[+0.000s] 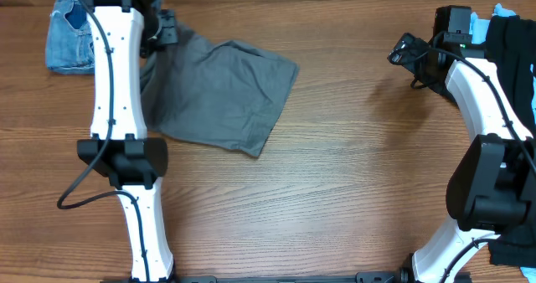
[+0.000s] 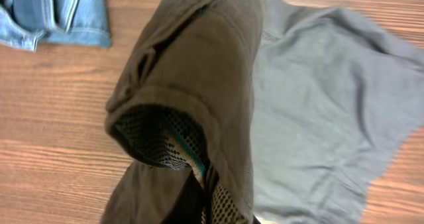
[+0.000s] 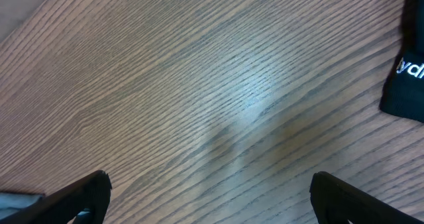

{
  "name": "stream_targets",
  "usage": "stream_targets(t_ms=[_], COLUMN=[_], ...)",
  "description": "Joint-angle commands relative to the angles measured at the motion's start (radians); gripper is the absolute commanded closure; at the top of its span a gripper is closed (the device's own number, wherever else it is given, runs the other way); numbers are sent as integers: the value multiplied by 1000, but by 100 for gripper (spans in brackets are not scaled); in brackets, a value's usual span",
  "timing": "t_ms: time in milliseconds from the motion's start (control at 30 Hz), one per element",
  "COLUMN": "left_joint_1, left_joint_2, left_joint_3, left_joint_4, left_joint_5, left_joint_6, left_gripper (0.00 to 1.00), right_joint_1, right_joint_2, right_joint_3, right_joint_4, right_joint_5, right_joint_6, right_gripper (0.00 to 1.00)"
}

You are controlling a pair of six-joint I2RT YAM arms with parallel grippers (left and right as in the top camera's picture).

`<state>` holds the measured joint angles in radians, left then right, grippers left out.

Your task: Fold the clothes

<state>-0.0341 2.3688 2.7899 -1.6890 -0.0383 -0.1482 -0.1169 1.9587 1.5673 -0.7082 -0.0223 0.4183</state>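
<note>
1. Bunched at your left wrist lens, grey shorts hang by the waistband from the left gripper, clamped on them; mesh lining shows.
2. Far left, denim shorts lie apart.
3. Folding looks under way: carry that edge right over the flat woven half.
4. Right gripper gapes empty near the black T-shirt.

Brown wood-grain table, long horizontal streaks.

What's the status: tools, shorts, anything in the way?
Left tool shut on grey shorts, waistband end lifted, rest spread flat. Right tool open over table, holding nothing. Denim shorts lie apart; nothing blocking.
</note>
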Motion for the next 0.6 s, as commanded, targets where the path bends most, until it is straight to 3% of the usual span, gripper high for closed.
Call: stream_targets(t_ms=[0, 300, 567], left_joint_1=[-51, -177, -240], left_joint_2=[-52, -41, -35], left_joint_3=[28, -50, -222], left_joint_4=[-1, 11, 152], left_joint_5=[-24, -20, 68], left_joint_6=[-13, -10, -9], left_gripper=[96, 96, 96], right_joint_1=[4, 4, 4], right_joint_2=[-27, -27, -27], right_joint_3=[21, 21, 21], right_joint_4=[4, 4, 4], right_joint_5=[-2, -2, -2], right_joint_6=[2, 2, 2], right_gripper=[0, 0, 0])
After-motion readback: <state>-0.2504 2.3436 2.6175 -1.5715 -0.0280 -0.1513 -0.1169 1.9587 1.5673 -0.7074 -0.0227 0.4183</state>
